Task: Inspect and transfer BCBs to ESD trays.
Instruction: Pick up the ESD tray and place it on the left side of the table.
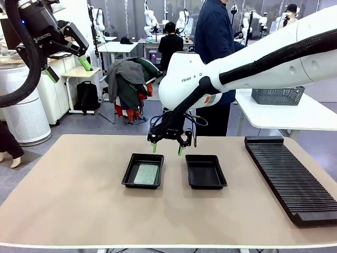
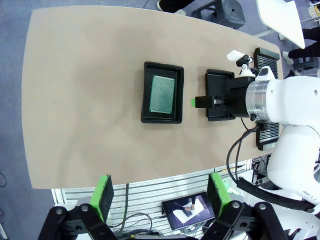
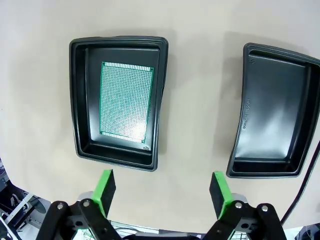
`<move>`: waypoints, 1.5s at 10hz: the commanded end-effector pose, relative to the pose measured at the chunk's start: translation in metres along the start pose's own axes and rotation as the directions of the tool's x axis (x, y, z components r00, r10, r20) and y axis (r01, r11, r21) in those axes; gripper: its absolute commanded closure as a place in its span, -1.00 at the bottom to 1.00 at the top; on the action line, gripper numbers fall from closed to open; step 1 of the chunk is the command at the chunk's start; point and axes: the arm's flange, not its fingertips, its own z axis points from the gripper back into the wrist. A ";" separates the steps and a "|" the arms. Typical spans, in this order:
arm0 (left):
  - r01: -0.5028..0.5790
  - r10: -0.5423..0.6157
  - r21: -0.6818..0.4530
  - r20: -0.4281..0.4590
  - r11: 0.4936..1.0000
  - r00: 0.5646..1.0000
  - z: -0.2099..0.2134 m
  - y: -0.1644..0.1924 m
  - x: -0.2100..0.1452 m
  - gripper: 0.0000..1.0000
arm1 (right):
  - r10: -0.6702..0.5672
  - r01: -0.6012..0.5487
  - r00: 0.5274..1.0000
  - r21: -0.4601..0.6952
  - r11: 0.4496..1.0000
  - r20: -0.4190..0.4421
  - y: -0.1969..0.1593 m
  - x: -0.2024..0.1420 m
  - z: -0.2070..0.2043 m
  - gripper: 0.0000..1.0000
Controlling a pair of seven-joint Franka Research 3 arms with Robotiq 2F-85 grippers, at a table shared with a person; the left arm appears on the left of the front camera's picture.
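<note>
Jaws R: R gripper (image 1: 167,149) spread wide, nothing held; pointed down, hovering over the gap btw the two trays, nr their near rims.
Jaws L: L gripper (image 1: 68,67) spread wide too, empty; hung high at L side, well clear of surface (image 1: 68,195).
BCB (image 3: 126,102): lay flat on floor of L tray (image 1: 128,171), green perforated face up, approx square to tray walls, thin margin all round.
R tray (image 1: 206,171): bare floor, sat just beside L tray, not touching it.
Rack (image 1: 292,176): long black slotted, R side of surface; couldn't tell if any slot held a board.
Person (image 1: 213,31): stood at far side behind R arm, dark top.
Progress (judged): one tray filled, one waiting, so approx halfway.
Handling (judged): board looked thin, light, stiff; prob. brittle at corners, perforated face. Lying flush on the floor, it gave nothing to pinch from straight above.
Grip spot (judged): edges only, no face contact. Jaws across the short width at mid-length, tips dropped into the margin by the tray walls.
Risk (judged): tight margin, so tips could catch the rim, drag the tray or skid the board.
</note>
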 end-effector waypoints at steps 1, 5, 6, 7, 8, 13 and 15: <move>0.006 -0.006 -0.002 0.003 1.000 1.000 -0.001 0.002 0.000 -1.00 | 0.002 -0.002 1.000 0.007 1.000 0.001 0.000 -0.001 -0.001 -1.00; 0.006 -0.006 -0.002 0.003 1.000 1.000 -0.001 0.002 0.000 -1.00 | 0.002 -0.002 1.000 0.007 1.000 0.001 0.000 -0.001 -0.001 -1.00; 0.006 -0.006 -0.002 0.003 1.000 1.000 -0.001 0.002 0.000 -1.00 | 0.002 -0.002 1.000 0.007 1.000 0.001 0.000 -0.001 -0.001 -1.00; 0.006 -0.006 -0.002 0.003 1.000 1.000 -0.001 0.002 0.000 -1.00 | 0.002 -0.002 1.000 0.007 1.000 0.001 0.000 -0.001 -0.001 -1.00; 0.006 -0.006 -0.002 0.003 1.000 1.000 -0.001 0.002 0.000 -1.00 | 0.002 -0.002 1.000 0.007 1.000 0.001 0.000 -0.001 -0.001 -1.00; 0.011 -0.010 0.019 -0.024 1.000 1.000 -0.032 -0.004 0.005 -1.00 | -0.063 0.058 0.998 0.168 0.984 0.019 -0.048 -0.021 0.018 -1.00; 0.017 -0.016 0.070 -0.020 0.997 1.000 -0.063 -0.016 0.009 -1.00 | -0.079 0.071 0.997 0.270 0.960 0.016 -0.072 -0.033 0.024 -1.00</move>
